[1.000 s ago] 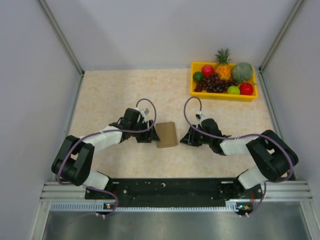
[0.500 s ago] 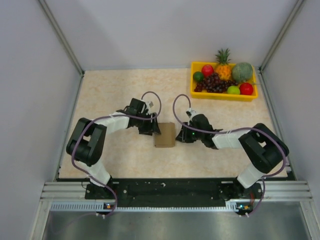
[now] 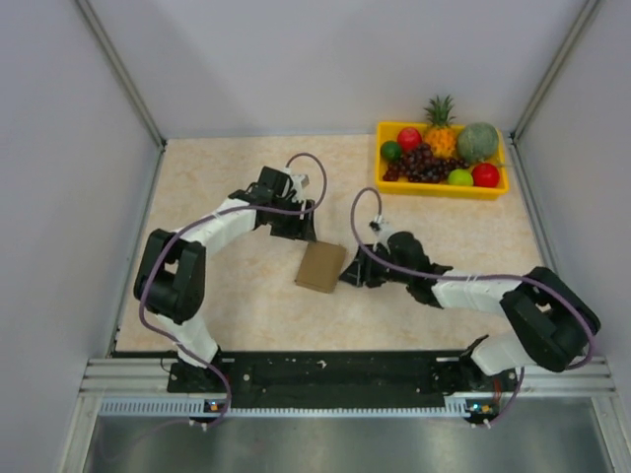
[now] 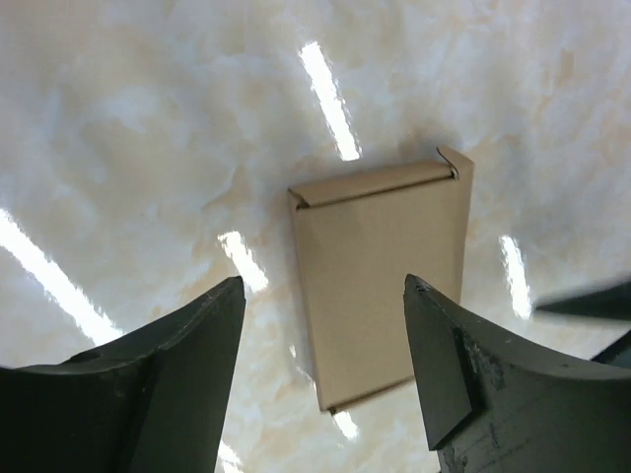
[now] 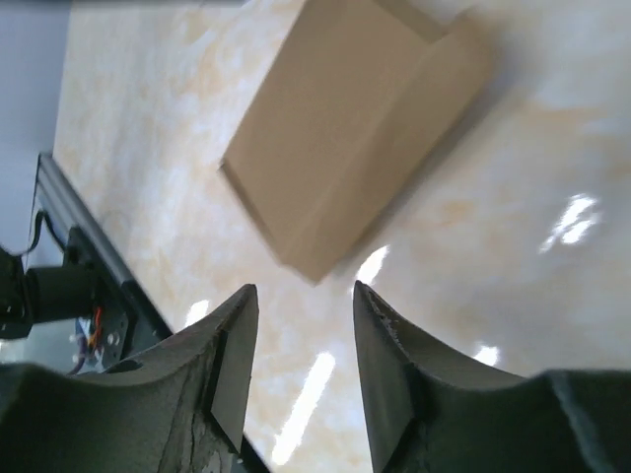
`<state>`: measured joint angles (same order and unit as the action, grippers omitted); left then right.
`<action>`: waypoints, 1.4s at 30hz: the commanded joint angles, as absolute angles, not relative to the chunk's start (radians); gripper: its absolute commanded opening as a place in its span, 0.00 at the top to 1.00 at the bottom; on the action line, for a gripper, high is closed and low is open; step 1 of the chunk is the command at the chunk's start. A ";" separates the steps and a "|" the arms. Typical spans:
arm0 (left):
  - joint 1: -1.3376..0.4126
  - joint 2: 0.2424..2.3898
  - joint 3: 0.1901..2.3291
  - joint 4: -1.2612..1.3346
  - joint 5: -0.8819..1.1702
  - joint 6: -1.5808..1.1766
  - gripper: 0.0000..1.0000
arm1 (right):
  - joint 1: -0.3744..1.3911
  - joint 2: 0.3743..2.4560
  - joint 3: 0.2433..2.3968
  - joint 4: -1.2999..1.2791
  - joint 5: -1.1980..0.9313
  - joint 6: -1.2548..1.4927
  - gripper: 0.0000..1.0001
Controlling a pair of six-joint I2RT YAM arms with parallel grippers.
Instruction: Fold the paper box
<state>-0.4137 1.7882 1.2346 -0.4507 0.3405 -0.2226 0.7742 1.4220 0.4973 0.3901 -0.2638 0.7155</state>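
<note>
At the near edge, a black base rail (image 3: 325, 370) is carrying both arms, which are reaching out over the pale marbled worktop (image 3: 217, 177).

The right end effector (image 3: 347, 277) is pointing left, low over the worktop, with its fingers standing a moderate way apart and gripping nothing. In the right wrist view the right end effector (image 5: 306, 291) is showing only bare worktop in the gap. The paper box's nearest corner is sitting just beyond the tips, and I cannot tell whether they are touching.

The paper box (image 3: 320, 267) is lying flat near the middle of the worktop, closed and turned slightly askew, with both arms around it. One end flap is standing a little proud in the left wrist view (image 4: 380, 276).

Just beyond its far edge, the left end effector (image 3: 304, 233) is hovering apart from it, spread wide and holding nothing.

Purple cables (image 3: 306, 172) are looping above both wrists.

In the far right corner, well apart from the box, a yellow tray (image 3: 441, 189) is holding a pineapple (image 3: 441, 128), a melon (image 3: 477, 141), grapes (image 3: 422, 163) and small red and green fruit.
</note>
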 commanded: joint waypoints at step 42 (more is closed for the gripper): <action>-0.307 1.491 0.776 -0.199 0.287 -0.525 0.34 | 0.518 1.646 0.528 0.542 -0.786 0.677 0.47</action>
